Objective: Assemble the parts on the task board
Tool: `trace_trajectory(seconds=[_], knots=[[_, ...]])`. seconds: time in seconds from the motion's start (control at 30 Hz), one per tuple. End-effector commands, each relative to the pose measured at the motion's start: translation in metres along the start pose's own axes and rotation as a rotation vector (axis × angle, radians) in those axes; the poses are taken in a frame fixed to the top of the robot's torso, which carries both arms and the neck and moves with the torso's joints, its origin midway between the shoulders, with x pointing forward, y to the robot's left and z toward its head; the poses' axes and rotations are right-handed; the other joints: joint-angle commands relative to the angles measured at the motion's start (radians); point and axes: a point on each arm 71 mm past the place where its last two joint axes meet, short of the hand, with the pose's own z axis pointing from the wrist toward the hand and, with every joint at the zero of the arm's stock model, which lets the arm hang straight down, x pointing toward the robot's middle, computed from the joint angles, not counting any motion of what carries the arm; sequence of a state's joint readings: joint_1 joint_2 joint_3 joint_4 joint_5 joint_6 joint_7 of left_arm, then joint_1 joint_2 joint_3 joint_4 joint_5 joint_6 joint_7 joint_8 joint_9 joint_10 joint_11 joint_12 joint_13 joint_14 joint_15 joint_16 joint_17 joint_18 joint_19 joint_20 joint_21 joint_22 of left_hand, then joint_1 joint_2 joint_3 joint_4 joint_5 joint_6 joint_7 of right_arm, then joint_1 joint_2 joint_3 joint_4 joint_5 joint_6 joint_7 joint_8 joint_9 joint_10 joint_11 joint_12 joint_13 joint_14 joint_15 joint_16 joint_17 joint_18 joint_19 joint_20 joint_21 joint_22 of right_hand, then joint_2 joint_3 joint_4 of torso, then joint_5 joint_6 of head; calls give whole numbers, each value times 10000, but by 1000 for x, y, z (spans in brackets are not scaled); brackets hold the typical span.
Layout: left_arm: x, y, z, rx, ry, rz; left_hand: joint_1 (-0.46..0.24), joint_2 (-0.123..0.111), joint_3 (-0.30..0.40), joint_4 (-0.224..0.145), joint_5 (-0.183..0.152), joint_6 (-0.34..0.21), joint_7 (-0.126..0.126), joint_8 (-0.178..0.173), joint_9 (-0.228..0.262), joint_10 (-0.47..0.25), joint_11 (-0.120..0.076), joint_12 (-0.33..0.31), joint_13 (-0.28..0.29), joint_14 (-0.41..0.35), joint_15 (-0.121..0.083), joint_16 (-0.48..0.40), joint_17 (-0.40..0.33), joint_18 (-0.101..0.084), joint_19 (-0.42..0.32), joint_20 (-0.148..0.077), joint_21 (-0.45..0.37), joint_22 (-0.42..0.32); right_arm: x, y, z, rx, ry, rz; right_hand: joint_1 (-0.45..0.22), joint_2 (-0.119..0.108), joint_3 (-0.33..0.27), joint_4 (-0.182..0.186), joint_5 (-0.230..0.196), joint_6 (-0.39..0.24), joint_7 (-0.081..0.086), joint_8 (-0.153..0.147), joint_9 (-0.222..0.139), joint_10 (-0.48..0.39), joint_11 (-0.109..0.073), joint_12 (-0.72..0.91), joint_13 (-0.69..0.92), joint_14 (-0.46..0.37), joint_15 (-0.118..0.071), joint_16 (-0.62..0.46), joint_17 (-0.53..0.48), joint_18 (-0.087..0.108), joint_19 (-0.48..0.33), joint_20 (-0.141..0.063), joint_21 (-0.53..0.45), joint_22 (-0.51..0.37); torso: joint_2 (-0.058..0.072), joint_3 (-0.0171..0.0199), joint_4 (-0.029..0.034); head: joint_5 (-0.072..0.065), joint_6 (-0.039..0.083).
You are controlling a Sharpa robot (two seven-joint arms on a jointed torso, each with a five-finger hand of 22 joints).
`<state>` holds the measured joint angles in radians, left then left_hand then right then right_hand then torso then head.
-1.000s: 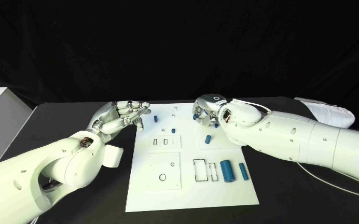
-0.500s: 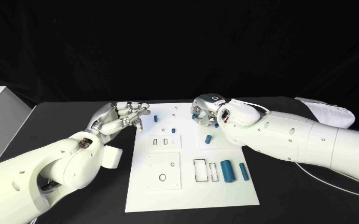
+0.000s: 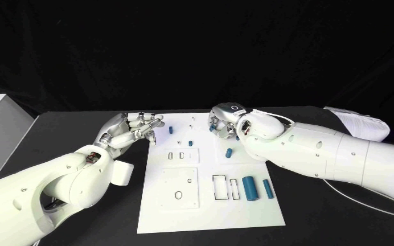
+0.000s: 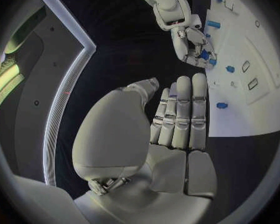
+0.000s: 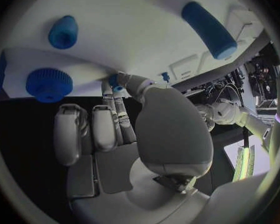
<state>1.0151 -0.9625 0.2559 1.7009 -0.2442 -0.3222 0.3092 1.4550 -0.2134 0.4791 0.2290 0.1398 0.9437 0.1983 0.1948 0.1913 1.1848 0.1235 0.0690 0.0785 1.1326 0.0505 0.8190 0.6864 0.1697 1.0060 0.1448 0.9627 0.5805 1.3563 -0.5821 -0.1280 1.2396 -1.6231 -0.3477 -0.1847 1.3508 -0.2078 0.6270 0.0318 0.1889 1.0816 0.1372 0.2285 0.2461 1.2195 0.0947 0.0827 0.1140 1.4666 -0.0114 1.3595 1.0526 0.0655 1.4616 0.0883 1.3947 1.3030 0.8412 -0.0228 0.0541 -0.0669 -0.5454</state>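
Note:
The white task board (image 3: 246, 212) lies in the middle of the black table. My right hand (image 3: 225, 122) hangs over its far end, fingers pointing down, and pinches a small blue part (image 5: 116, 80) between thumb and finger just above the board; this blue part (image 4: 205, 55) also shows in the left wrist view. Beside the board's left edge, my left hand (image 3: 134, 127) holds nothing, its fingers (image 4: 180, 112) straight and the thumb apart. Loose blue pegs (image 3: 171, 129) (image 3: 189, 143) (image 3: 228, 153) lie on the board. Two blue cylinders (image 3: 249, 188) (image 3: 267, 187) lie near its right edge.
Empty slots and holes (image 3: 179, 195) mark the board's middle and near half. A knurled blue knob (image 5: 48, 82) and a blue cap (image 5: 63, 31) sit close to my right hand. A white box (image 3: 7, 123) stands at the far left and white sheets (image 3: 361, 122) at the far right.
My right hand has shifted slightly left over the board's far end. The left hand has hardly moved.

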Motion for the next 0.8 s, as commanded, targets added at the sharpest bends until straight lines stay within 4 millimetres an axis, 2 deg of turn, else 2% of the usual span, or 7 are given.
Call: trace_trajectory(seconds=[0.03,0.43,0.8], knots=[[2,0,1,3,202,-93,10,60,42,-2,-53,-57,1,-48,12,-54,12,-4,10,-77,-25,47,17,142,-66,-28,50,8,2,3,-2,-128,-162,-65,205,240,28,-84,67,184,-79,91,270,420,-333,53,84,153,-75,50,-15,-121,105,-38,70,103,8,-10,12,-13,7],[1,1,1,-64,185,-73,45,67,77,-44,-58,-63,3,-48,19,-59,13,-3,12,-90,-27,60,19,143,-90,-28,87,31,-7,9,-4,141,-994,150,113,182,7,-104,112,156,-71,140,355,423,-324,17,113,155,-78,63,-24,-135,125,-54,116,176,26,-31,20,-42,67],[0,1,0,-72,189,-61,61,69,94,-64,-59,-66,5,-48,22,-64,14,-4,12,-96,-27,66,19,144,-101,-28,103,42,-16,20,7,265,-1770,201,54,142,-5,-101,128,126,-64,151,390,411,-319,-9,123,160,-73,80,-2,-144,137,-54,143,219,61,-41,58,-50,101]])
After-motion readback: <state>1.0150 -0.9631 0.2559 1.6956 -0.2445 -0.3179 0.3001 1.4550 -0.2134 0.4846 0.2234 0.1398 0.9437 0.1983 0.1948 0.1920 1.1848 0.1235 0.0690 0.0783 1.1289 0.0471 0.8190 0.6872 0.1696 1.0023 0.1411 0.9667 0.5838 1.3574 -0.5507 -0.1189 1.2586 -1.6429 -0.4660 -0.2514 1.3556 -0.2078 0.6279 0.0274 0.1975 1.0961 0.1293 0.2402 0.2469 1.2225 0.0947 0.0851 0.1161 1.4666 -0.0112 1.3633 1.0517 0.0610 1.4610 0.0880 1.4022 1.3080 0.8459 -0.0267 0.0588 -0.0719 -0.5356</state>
